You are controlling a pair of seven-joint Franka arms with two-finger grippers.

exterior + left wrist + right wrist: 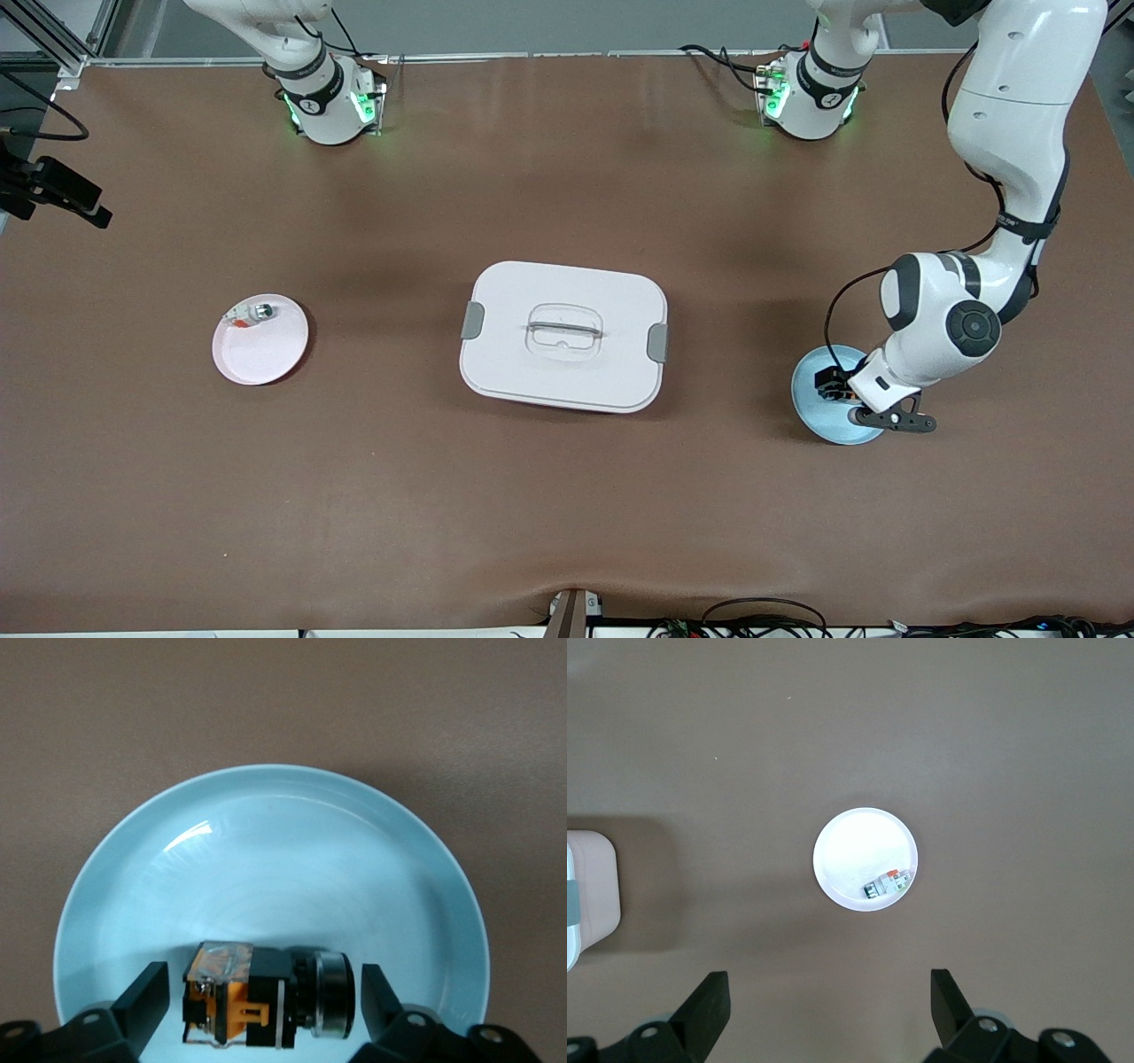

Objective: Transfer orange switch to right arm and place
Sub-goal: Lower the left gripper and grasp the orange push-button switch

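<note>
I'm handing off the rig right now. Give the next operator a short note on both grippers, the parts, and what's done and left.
Left gripper: down in the blue plate, fingers straddling the orange switch, gaps on both sides, not gripped.
Right gripper: open, waiting high over the pink plate, which holds a small silvery-white part.
White lidded box sits mid-table between the plates.
Done: approach only.
Left: grasp, lift, transfer to right arm, place.

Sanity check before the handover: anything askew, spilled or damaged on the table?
Nothing stands out. The orange switch lies on its side in the blue plate, between the left gripper's open fingers. The white box is lidded, and the pink plate holds a small silvery part.
</note>
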